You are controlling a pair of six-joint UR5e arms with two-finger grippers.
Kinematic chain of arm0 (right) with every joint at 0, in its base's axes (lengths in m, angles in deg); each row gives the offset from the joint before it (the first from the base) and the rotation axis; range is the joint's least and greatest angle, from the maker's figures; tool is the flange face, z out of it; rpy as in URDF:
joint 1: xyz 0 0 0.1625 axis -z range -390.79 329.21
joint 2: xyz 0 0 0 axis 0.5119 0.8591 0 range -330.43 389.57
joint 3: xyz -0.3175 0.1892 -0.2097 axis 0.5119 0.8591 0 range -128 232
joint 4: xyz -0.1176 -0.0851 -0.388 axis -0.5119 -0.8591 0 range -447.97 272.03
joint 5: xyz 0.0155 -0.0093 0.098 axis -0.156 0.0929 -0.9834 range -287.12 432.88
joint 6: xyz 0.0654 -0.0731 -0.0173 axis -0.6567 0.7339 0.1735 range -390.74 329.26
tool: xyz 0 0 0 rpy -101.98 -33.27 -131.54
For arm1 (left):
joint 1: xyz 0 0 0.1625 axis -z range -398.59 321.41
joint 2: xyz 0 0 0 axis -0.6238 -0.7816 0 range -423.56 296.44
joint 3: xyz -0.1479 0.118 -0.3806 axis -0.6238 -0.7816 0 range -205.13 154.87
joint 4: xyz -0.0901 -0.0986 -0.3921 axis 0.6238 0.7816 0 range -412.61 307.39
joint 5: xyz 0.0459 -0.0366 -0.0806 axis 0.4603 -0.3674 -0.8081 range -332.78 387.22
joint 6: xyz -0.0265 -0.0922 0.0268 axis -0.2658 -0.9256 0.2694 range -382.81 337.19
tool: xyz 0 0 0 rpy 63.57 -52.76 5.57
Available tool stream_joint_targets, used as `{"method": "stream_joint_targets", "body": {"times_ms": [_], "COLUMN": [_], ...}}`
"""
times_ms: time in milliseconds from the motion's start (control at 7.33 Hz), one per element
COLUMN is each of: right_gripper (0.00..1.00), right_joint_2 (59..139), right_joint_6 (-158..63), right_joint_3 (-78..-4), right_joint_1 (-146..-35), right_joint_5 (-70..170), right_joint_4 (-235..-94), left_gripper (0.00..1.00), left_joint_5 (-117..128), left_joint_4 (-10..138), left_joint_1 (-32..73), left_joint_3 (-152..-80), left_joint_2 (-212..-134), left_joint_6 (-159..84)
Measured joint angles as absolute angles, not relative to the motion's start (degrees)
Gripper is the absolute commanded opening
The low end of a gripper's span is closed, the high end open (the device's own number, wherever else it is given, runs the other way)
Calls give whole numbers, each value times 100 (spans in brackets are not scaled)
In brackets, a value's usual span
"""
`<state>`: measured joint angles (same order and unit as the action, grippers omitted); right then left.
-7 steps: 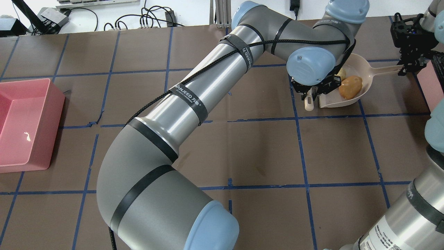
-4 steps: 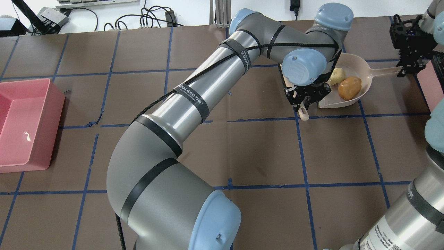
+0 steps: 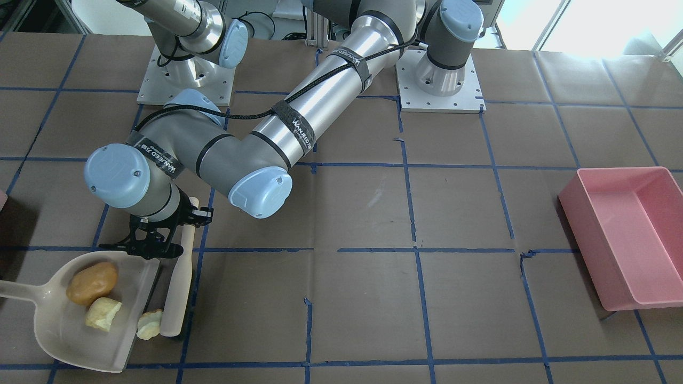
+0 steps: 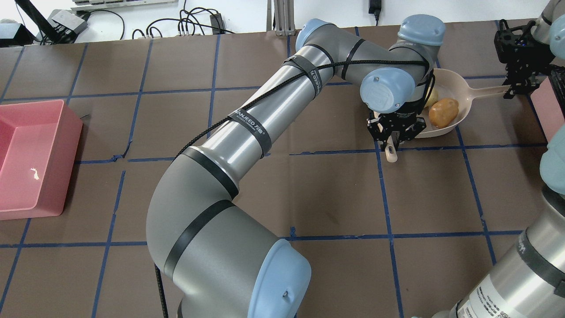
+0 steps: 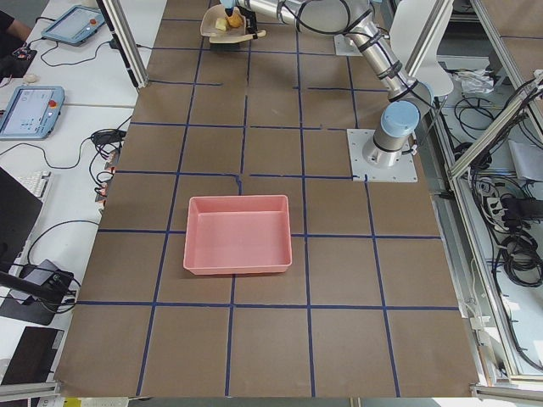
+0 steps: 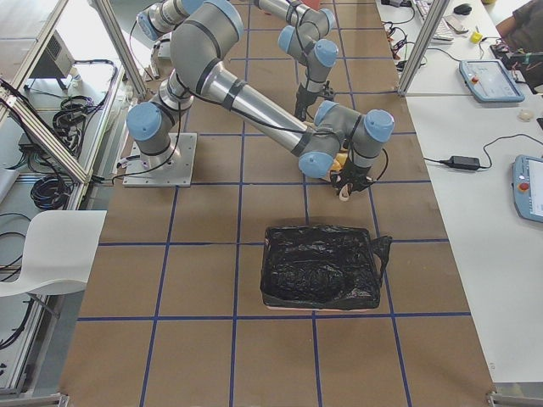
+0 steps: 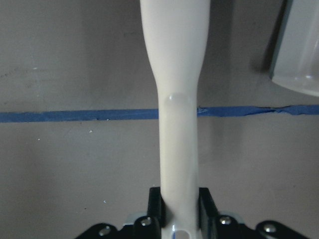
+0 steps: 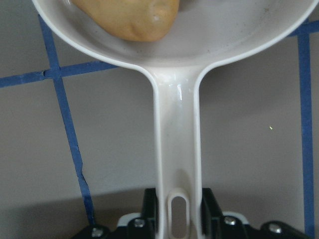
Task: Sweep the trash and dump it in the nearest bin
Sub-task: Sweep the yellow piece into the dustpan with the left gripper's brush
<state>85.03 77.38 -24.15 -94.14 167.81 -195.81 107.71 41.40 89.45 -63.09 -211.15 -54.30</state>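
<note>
Bin (image 4: 547,110) first: only a pale pink corner shows at the right edge of the overhead view, close by the right gripper (image 8: 175,199), while the big pink tray (image 3: 640,224) sits well apart at the other end of the table. Over to the dustpan (image 3: 66,341), flat on the table. It hasn't budged in the last second, and the right gripper stays clamped tight on its handle. The action is with the brush (image 3: 179,288). The left gripper (image 7: 178,206), closed hard on the brush handle, pulled back from the pan mouth half a second ago and has now swung in again. The brush lies along the pan's open edge. The payoff? The brown lump (image 3: 92,282) is well inside, with a pale chunk (image 3: 103,313) just beside it. The second pale chunk (image 3: 149,324) is only at the lip, touching the brush and mostly outside by the look of it. So I'd call the sweep nearly done, not finished: one more push looks needed before the right arm lifts and tips into that bin.
</note>
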Motion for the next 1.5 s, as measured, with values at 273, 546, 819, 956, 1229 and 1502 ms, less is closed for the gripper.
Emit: {"method": "stream_joint_targets", "body": {"times_ms": [273, 546, 819, 956, 1229, 1502], "right_gripper": [0, 0, 0, 0, 0, 0], "right_joint_2": [8503, 8503, 8506, 8507, 8505, 8504], "right_joint_6": [7740, 7738, 7737, 7737, 7737, 7737], "right_joint_3": [-2426, -2429, -2429, -2429, -2429, -2429], "right_joint_1": [-9415, -9416, -9416, -9416, -9416, -9416], "right_joint_5": [16780, 16780, 16780, 16780, 16780, 16780], "right_joint_4": [-19594, -19598, -19599, -19599, -19599, -19599], "left_gripper": [0, 0, 0, 0, 0, 0], "left_joint_5": [10779, 10804, 10960, 11013, 11048, 11126], "left_joint_4": [3746, 3390, 3369, 3374, 3478, 3600], "left_joint_1": [9065, 9226, 9266, 9268, 9265, 9223], "left_joint_3": [-6300, -6323, -6360, -6384, -6552, -7010], "left_joint_2": [-21179, -21217, -21200, -21175, -21002, -20615], "left_joint_6": [-4850, -3930, -3189, -3088, -3263, -3510]}}
